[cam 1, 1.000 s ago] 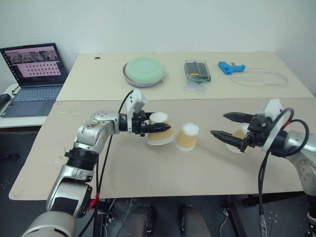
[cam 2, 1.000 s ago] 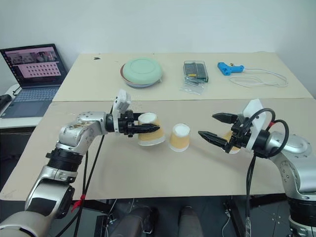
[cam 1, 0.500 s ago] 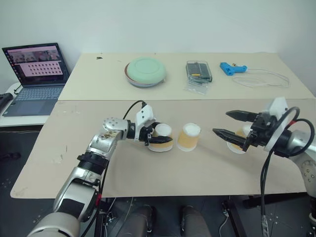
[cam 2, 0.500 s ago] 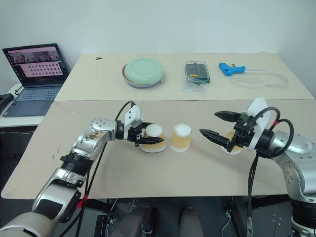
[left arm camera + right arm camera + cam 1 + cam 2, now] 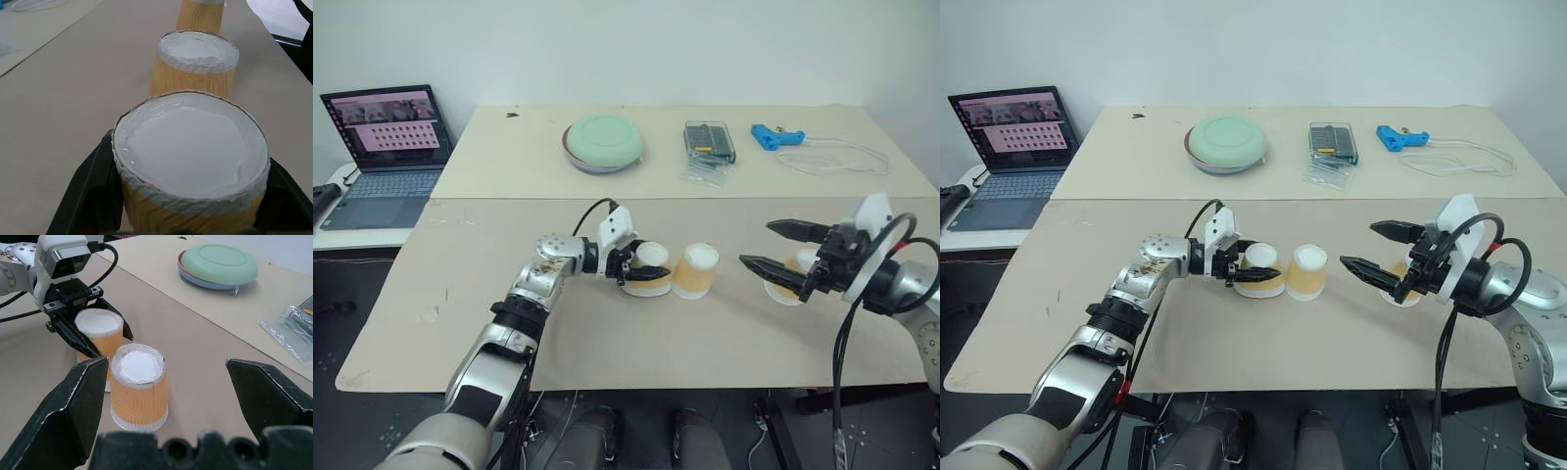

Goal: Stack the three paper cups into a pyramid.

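Your left gripper (image 5: 641,279) is clamped on the first cup (image 5: 651,268), upside down with its rim on the table (image 5: 607,343); the second cup (image 5: 694,270) stands inverted just beyond those fingertips, beside the held one, whether touching you cannot tell; your right gripper (image 5: 766,246) hangs with its jaws spread wide and nothing between them; the third cup (image 5: 786,278) sits behind its lower finger, partly hidden.
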{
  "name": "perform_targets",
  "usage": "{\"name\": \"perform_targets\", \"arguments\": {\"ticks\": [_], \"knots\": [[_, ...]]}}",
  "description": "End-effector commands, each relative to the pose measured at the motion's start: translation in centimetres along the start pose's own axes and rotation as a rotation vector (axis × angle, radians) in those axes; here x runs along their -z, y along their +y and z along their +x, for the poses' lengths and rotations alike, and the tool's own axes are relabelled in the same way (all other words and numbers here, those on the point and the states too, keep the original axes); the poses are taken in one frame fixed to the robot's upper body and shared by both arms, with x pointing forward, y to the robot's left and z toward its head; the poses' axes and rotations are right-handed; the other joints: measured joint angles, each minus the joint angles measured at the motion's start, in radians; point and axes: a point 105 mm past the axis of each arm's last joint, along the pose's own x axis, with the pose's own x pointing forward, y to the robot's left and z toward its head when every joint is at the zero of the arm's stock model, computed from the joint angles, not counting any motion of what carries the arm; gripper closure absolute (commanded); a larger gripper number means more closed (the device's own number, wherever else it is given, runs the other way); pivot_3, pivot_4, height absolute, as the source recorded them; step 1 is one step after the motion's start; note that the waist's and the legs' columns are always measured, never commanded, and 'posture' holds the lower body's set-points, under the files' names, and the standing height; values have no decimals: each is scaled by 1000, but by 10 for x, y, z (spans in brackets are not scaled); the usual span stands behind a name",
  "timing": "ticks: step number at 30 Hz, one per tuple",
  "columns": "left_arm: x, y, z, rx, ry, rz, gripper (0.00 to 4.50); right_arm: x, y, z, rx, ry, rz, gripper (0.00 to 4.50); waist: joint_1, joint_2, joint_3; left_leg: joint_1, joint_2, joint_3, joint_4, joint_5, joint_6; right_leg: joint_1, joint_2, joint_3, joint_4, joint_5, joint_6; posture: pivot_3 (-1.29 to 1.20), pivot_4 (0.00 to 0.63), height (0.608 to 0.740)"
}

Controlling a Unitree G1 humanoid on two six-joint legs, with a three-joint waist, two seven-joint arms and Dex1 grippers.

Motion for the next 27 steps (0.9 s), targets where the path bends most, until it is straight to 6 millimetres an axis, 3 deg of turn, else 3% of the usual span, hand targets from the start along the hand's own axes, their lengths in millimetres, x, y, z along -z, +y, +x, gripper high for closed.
{"name": "perform_targets", "arguments": {"ticks": [1,4,5,17,27], "knots": [[3,1,3,-8,18,8,1184,-15,-1,-5,6,-28,-50,0,1,0,0,0,0,0,0,0,0,0,0,0,0,0,0,0,150,730],[1,3,3,-14,15,17,214,-15,-1,-5,4,-27,-51,0,-1,0,0,0,0,0,0,0,0,0,0,0,0,0,0,0,150,730],[1,4,2,-16,15,20,102,-15,-1,-5,3,-27,-51,0,-1,0,0,-1,0,0,0,0,0,-1,0,0,0,0,0,0,150,730],[-24,0,-23,15,3,64,102,-13,-1,-2,-6,-28,-46,0,-14,0,0,-2,0,0,0,0,0,-2,0,0,0,0,0,0,150,730],[-61,-11,-55,24,-22,97,102,-9,-5,1,-2,-20,-43,0,-14,0,0,-1,0,0,0,0,0,-2,1,1,1,0,0,0,150,730]]}}
